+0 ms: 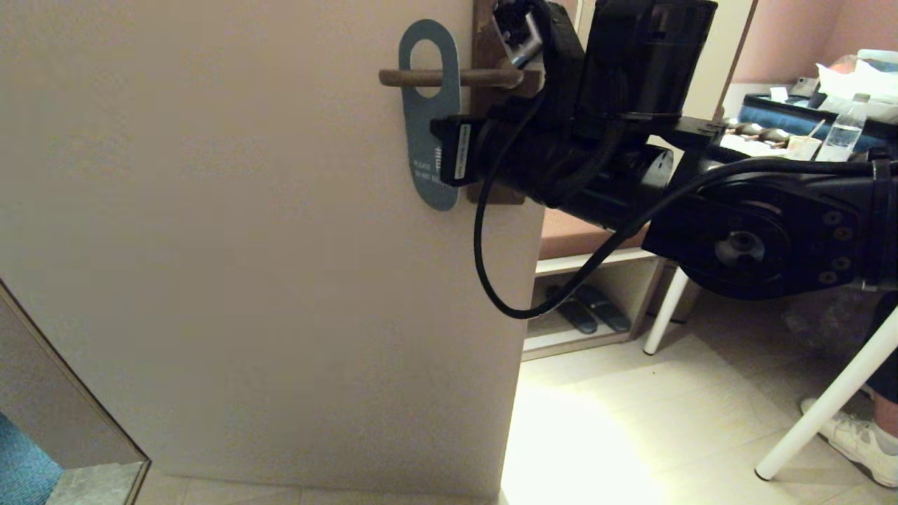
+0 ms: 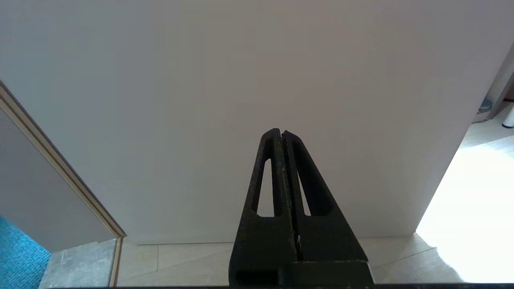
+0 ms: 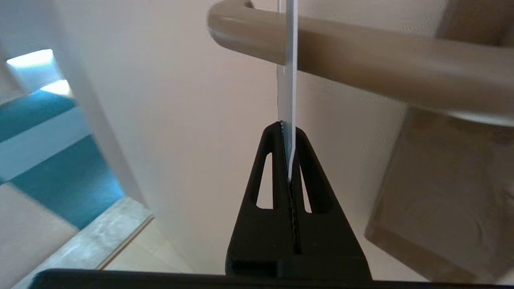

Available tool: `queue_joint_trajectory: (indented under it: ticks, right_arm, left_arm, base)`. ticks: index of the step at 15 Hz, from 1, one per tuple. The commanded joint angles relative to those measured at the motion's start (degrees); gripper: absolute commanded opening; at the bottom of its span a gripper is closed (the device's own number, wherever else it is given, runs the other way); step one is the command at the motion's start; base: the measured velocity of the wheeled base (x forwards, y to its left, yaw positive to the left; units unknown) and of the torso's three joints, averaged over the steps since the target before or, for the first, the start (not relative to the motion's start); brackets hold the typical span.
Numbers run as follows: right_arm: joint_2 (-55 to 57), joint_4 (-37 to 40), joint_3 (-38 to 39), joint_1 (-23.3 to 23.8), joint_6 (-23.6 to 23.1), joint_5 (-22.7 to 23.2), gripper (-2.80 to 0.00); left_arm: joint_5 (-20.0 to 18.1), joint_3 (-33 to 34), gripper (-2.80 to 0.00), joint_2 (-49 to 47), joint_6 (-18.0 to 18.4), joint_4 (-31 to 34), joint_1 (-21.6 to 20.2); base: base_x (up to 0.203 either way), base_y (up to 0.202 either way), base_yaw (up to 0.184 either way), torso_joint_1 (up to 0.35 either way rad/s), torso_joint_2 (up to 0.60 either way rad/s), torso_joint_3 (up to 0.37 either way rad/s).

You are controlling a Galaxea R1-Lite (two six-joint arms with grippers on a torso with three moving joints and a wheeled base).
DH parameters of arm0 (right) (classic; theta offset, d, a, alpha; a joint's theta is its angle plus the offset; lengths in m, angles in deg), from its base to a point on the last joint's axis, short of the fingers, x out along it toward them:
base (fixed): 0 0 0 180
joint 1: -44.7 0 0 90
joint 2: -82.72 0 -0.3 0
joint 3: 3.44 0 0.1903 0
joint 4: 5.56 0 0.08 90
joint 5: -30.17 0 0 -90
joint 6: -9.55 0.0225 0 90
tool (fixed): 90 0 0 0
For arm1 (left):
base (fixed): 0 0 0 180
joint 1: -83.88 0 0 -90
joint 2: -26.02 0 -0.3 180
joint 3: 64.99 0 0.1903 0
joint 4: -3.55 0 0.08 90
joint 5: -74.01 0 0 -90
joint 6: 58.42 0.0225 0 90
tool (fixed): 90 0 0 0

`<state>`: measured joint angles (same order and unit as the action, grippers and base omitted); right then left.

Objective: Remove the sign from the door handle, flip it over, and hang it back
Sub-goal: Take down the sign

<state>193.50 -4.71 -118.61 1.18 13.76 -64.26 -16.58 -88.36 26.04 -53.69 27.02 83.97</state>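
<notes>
The sign [image 1: 425, 144] hangs on the door handle [image 1: 484, 77], blue-grey face out, the bar passing through its round hole. My right gripper [image 1: 442, 158] reaches in from the right and is shut on the sign's lower right edge. In the right wrist view the sign [image 3: 287, 92] shows edge-on as a thin white strip, pinched between the fingertips of the right gripper [image 3: 288, 132] just below the lever bar [image 3: 361, 60], beside the brown backplate [image 3: 441, 192]. My left gripper [image 2: 281, 134] is shut and empty, pointing at the bare lower door; it is outside the head view.
The beige door [image 1: 245, 245] fills the left and middle, its frame [image 1: 70, 372] at the lower left. Right of the door stand a low shelf with slippers [image 1: 589, 308], white table legs [image 1: 828, 407] and a person's shoe [image 1: 863, 438]. A cable loop [image 1: 491, 280] hangs under my right arm.
</notes>
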Motion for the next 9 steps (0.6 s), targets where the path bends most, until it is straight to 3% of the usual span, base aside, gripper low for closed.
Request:
queue_joint_trajectory:
  ticks: [1,4,9]
  right_arm:
    - [0.1,0.3,0.3,-0.6,0.0,-2.6,-2.80]
    - [-0.1,0.4,0.4,-1.8,0.1,-6.6,-2.80]
    - [0.5,0.3,0.1,-4.3,0.1,-8.4,-2.80]
  left_arm:
    - [0.0,0.0,-2.80,0.0,0.0,0.0,0.0]
    - [0.0,0.0,-2.80,0.0,0.0,0.0,0.0]
    - [0.0,0.0,-2.80,0.0,0.0,0.0,0.0]
  base:
    - [0.000,0.000,0.000,0.000,0.00,0.000]
    - [0.000,0.000,0.000,0.000,0.00,0.000]
    - [0.000,0.000,0.000,0.000,0.00,0.000]
